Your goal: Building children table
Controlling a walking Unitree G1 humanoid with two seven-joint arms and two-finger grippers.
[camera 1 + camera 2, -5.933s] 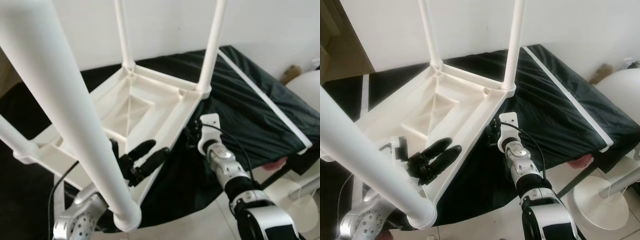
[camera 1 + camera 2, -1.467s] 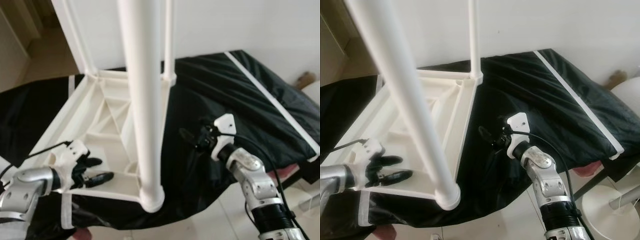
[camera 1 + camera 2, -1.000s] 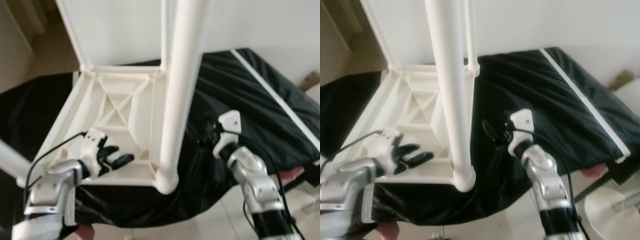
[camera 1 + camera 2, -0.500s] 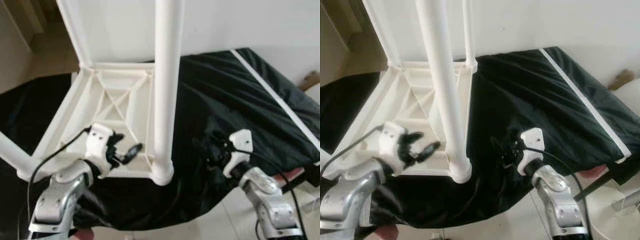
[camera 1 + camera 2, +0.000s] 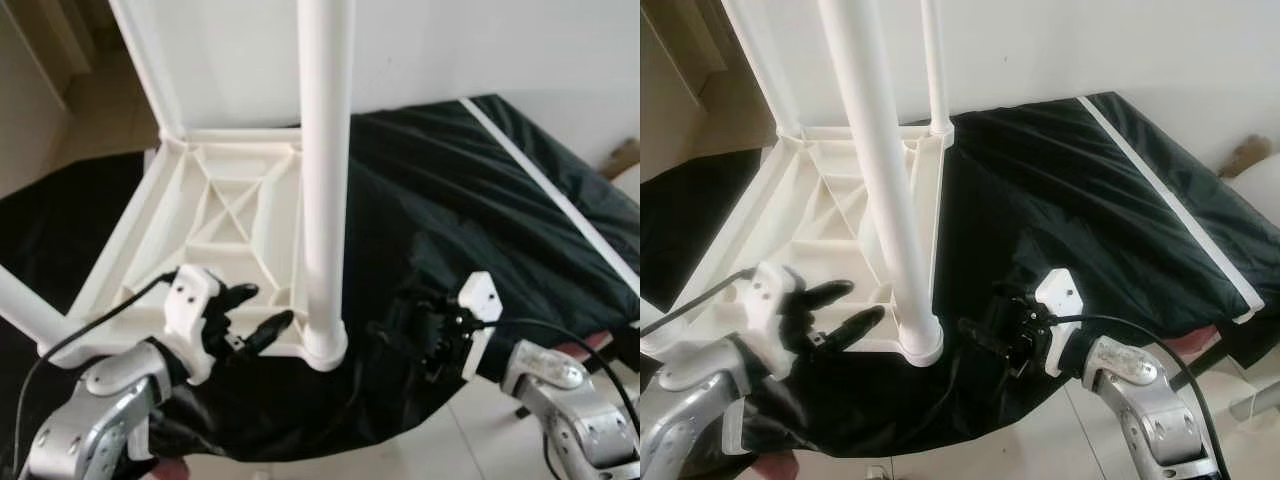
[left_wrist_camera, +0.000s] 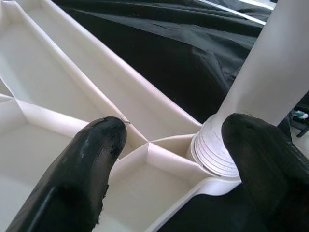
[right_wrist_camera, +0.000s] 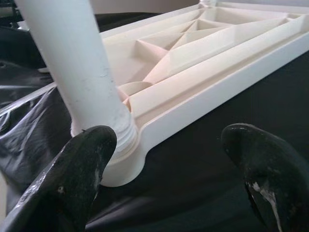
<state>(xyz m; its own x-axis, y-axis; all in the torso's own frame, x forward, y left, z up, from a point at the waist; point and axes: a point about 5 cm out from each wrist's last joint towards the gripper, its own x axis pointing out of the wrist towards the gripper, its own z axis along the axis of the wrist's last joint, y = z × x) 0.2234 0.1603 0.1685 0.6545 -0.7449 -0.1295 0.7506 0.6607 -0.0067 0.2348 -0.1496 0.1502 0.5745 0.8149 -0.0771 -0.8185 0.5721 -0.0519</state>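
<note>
Our left gripper [image 5: 255,318] hovers, fingers apart, over the upturned table [image 5: 215,225] just beside the near leg [image 5: 322,170]. Our right gripper [image 5: 990,338], also spread, aims at that leg's base. We judge the legs fitted; flipping upright remains.

A room in a home: a black sheet [image 5: 1090,190] with a white stripe drapes a low surface against a plain white wall [image 5: 1090,45], beige tiled floor [image 5: 90,110] beyond it.
</note>
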